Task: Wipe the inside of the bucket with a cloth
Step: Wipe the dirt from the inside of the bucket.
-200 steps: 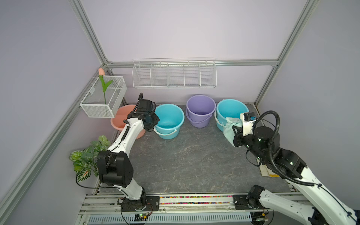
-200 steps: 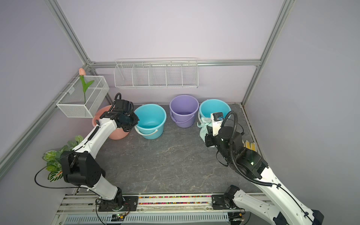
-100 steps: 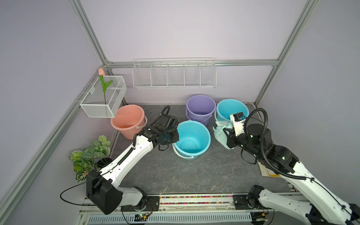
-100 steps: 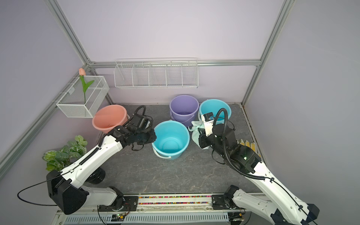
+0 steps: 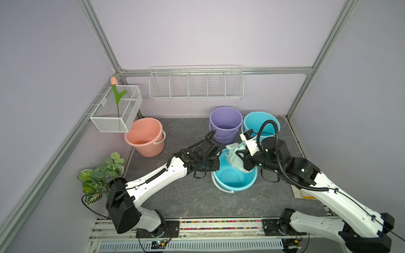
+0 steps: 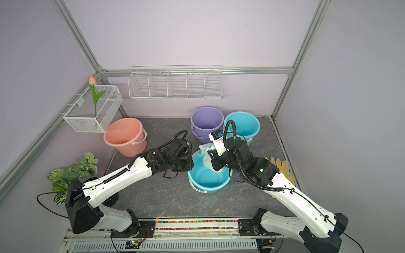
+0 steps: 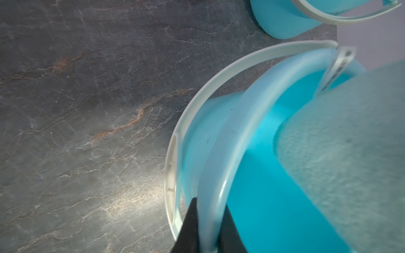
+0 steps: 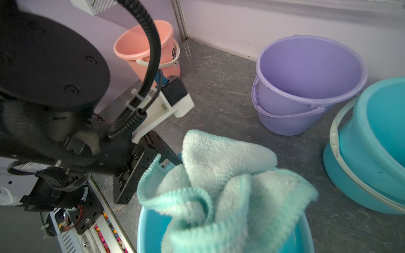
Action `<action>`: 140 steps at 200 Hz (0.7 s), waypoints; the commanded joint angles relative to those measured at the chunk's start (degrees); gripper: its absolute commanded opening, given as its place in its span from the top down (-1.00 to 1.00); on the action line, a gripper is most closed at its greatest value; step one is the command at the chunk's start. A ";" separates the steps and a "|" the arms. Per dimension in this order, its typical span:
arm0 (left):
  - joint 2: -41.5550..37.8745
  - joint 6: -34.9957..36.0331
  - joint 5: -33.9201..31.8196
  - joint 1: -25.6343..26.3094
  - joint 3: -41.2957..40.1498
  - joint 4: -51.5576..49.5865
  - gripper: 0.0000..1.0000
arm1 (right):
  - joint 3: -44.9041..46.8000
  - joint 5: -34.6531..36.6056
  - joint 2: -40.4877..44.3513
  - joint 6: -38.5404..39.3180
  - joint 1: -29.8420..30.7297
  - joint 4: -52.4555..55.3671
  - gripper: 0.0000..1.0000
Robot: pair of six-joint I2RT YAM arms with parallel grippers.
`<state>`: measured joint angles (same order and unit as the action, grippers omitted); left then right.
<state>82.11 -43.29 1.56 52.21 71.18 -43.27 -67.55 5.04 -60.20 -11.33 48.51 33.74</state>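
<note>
Left wrist: your left gripper (image 7: 209, 232) is clamping the bucket (image 7: 252, 175) rim; right gripper (image 5: 242, 162) is pinching the cloth (image 5: 233, 154) at three o'clock.

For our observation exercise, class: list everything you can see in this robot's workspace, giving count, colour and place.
middle bucket: one, blue, centre of table
corner bucket: one, blue, back right
purple bucket: one, back, beside corner bucket
pink bucket: one, back left
cloth: one, mint green, bunched over middle bucket
glove: one, yellow and white, right edge
wire shelf: one, white, back wall
wire basket: one, white, left wall
tulip: one, pink, in wire basket
plant: one, green, front left
table: one, dark grey
left gripper: black, shut on middle bucket's rim
right gripper: black, shut on cloth
</note>
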 commanded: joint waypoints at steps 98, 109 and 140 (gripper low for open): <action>-1.42 0.91 3.29 0.28 -1.83 1.38 1.00 | 15.34 -9.33 -5.18 32.17 1.94 -8.78 0.87; -1.77 1.21 3.65 0.35 -2.02 1.16 1.00 | 15.25 -9.75 -6.79 35.73 1.87 -8.75 0.87; -2.96 2.21 4.88 0.36 -2.90 0.29 1.00 | 14.77 -14.73 -10.57 46.14 0.99 -7.85 0.87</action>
<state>81.67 -42.41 4.47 52.18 69.30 -42.61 -52.97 -3.92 -68.58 21.54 50.00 26.74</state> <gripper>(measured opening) 0.128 0.093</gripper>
